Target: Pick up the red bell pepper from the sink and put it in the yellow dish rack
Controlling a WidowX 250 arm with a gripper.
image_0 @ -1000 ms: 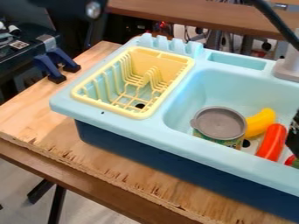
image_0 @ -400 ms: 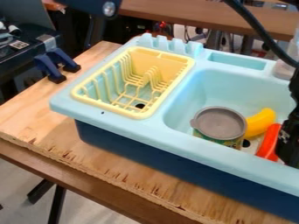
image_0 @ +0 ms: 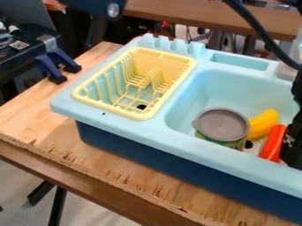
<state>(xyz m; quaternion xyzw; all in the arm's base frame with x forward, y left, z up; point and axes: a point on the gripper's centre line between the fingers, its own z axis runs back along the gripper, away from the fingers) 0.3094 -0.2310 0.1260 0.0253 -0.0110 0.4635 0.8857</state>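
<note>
The black two-finger gripper [image_0: 291, 148] hangs low over the basin of the light-blue plastic toy sink [image_0: 198, 145], at the right of the view, partly covering a long, glossy red toy vegetable [image_0: 272, 143] that lies in the sink's basin. Whether the gripper is spread, pressed together or pinching anything cannot be told. Also in the sink's basin, a curved yellow toy piece [image_0: 265, 121] lies close against the red one, and a round can with a grey lid [image_0: 221, 125] stands on the yellow piece's other side, hemming it in. A pale-yellow plastic dish rack [image_0: 139, 116] sits in the sink's left part. A black cable [image_0: 265, 43] hangs above the sink's back right. Beyond the sink's left side, two dark-blue clamps [image_0: 58, 64] grip the light wooden board [image_0: 70, 161] under it. The can's greenish label is too small to read; farther left of the sink is a small square code label [image_0: 19, 45].
</note>
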